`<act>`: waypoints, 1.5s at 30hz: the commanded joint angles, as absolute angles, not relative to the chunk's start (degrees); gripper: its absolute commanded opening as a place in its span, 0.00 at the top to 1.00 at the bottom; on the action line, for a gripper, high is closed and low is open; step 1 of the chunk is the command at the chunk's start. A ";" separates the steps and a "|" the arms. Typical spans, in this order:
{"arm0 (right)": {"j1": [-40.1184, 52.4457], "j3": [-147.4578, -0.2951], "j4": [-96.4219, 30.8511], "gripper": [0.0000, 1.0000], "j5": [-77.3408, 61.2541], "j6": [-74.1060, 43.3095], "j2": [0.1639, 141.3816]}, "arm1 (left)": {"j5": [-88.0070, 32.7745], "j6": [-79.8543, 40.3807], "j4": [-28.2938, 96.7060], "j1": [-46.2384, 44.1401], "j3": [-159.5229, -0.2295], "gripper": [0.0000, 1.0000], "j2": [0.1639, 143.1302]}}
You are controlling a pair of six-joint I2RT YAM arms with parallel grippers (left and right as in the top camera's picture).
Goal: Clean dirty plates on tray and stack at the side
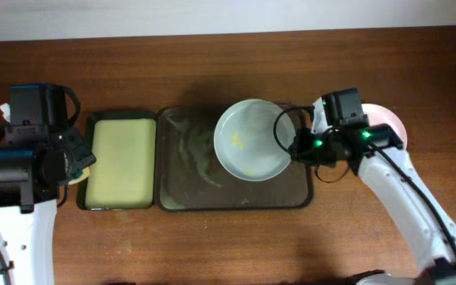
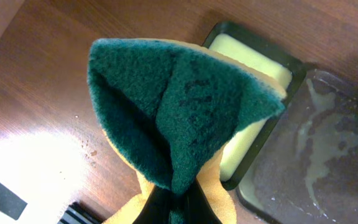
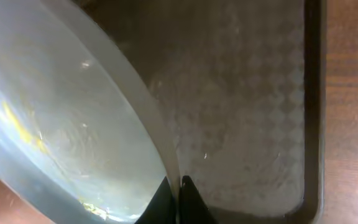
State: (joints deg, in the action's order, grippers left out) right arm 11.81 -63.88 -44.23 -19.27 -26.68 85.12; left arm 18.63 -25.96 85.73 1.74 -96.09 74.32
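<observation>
A white plate [image 1: 252, 139] with small yellow smears hangs tilted over the right half of the dark brown tray [image 1: 180, 158]. My right gripper [image 1: 293, 147] is shut on the plate's right rim. In the right wrist view the fingers [image 3: 178, 190] pinch the rim of the plate [image 3: 61, 112] above the tray's patterned floor [image 3: 247, 93]. Another plate [image 1: 388, 119] lies on the table at the right, partly hidden under the right arm. My left gripper [image 2: 176, 208] is shut on a folded green and yellow sponge [image 2: 179, 106], left of both trays [image 1: 82, 168].
A smaller black tray with a yellow lining [image 1: 121, 161] stands against the brown tray's left side; it also shows in the left wrist view [image 2: 253, 68]. The brown tray's left half [image 2: 316, 155] is wet and streaky. Bare wooden table lies in front.
</observation>
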 commanded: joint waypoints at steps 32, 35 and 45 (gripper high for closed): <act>16.10 -79.68 -47.53 0.96 -24.91 -18.92 118.39 | -6.44 -19.66 54.68 -28.27 -96.33 1.00 130.37; 16.10 -79.68 -47.44 0.95 -24.86 -18.90 118.39 | -9.21 -19.59 55.18 -29.65 -96.09 1.00 137.36; 16.10 -79.68 -46.28 0.95 -24.86 -18.92 118.39 | -54.00 17.04 74.17 -20.99 -96.86 1.00 132.25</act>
State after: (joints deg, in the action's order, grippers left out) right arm 15.38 -79.29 -47.57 -22.26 -17.78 117.99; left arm -45.95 11.35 72.64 -23.81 -98.32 134.87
